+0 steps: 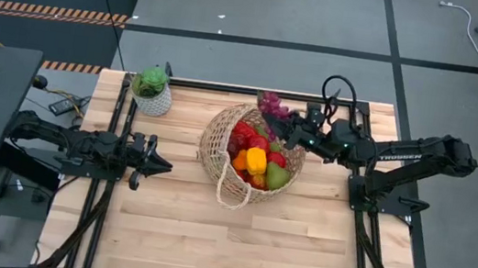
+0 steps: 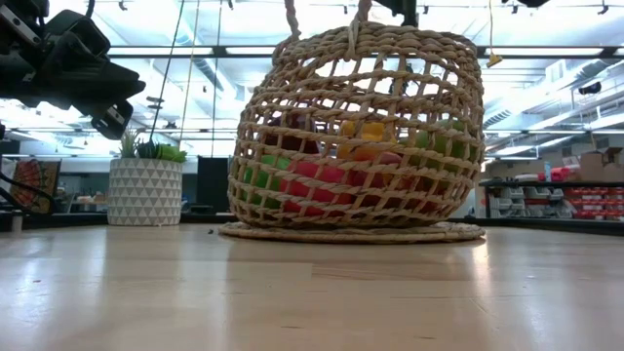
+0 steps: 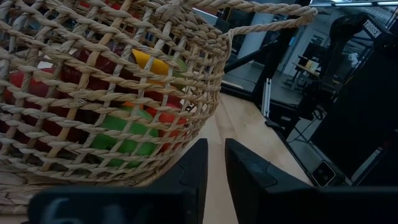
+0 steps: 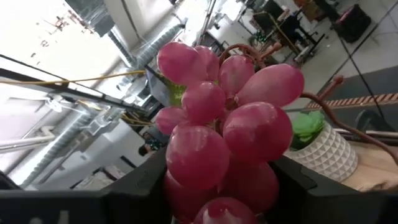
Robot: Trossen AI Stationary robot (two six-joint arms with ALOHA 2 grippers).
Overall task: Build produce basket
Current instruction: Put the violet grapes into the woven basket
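Presently listed, item by item. Right gripper (image 1: 279,121): raised over the far rim of the basket (image 1: 220,136), fingers clamped on a bunch of purple-red grapes (image 4: 221,134); in the right wrist view the bunch fills the gap between the two dark fingers (image 4: 140,180). Seen from above, the grapes (image 1: 271,104) stick out past the fingertips, partly beyond the rim.

Basket: round woven wicker, standing on the wooden table (image 1: 206,241) just below and in front of the right gripper, one loop handle (image 1: 230,187) on its near side. Contents directly beneath the held bunch: red produce (image 1: 243,137), a yellow pepper (image 1: 257,160), a green fruit (image 1: 277,176). In the low view the same colours show through the weave (image 2: 356,127).

Left gripper (image 1: 161,166): raised well above the table, fingers drawn nearly together with only a narrow slit between them, holding nothing. The basket lies straight ahead of its tips, apart from them; its wrist view shows the wicker wall (image 3: 112,93) close in front.

White patterned pot with a green plant (image 1: 152,90): at the far edge of the table, beyond the left gripper.
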